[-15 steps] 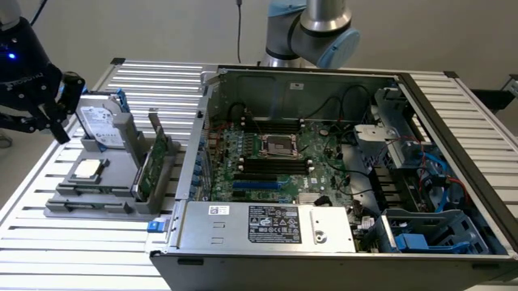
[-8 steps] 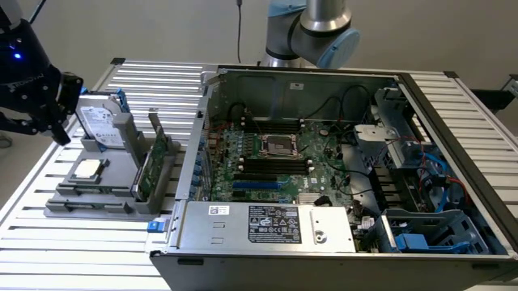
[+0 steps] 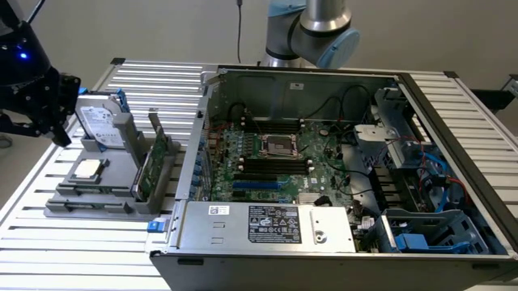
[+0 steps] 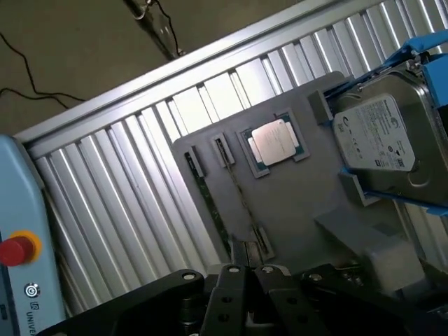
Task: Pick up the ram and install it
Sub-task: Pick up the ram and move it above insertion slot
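Note:
The ram (image 4: 210, 203) stands on edge in an outer slot of the grey parts tray (image 4: 294, 203), showing as a long thin green strip. My gripper (image 4: 248, 273) hovers above the tray's side, well clear of the ram, fingers closed together with nothing between them. In the exterior view my gripper (image 3: 57, 136) hangs at the far left, above the table beside the tray (image 3: 97, 203). The open computer case (image 3: 340, 163) lies to the exterior view's right, its motherboard's long black memory slots (image 3: 275, 162) beside the processor socket.
On the tray sit a hard drive (image 3: 101, 124) in a blue bracket, a processor chip (image 3: 87, 170) and a broader green expansion card (image 3: 155, 159) standing upright. The case's metal wall (image 3: 202, 121) rises between tray and motherboard. The ribbed aluminium table (image 3: 73, 242) surrounds everything.

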Available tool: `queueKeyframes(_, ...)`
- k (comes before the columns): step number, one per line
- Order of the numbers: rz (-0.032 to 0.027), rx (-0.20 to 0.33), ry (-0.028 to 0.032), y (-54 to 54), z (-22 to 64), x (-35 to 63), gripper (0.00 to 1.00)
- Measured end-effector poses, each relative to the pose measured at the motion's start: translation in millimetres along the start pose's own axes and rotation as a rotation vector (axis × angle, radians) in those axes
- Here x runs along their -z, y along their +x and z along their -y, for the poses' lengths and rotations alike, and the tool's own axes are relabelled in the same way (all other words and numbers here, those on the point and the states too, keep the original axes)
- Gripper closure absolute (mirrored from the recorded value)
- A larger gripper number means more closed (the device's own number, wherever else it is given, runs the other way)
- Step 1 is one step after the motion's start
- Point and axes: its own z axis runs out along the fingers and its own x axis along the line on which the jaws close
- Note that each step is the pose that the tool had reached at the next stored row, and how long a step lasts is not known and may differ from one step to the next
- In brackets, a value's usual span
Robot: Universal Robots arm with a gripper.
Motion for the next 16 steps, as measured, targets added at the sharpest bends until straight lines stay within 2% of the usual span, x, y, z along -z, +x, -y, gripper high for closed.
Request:
queueKeyframes(12, -0.0125, 0.218, 0.011, -0.1, 0.0, -3.4, 0.89)
queueKeyframes(16, -0.0142, 0.291, 0.014, -0.1, 0.1, -5.4, 0.89)
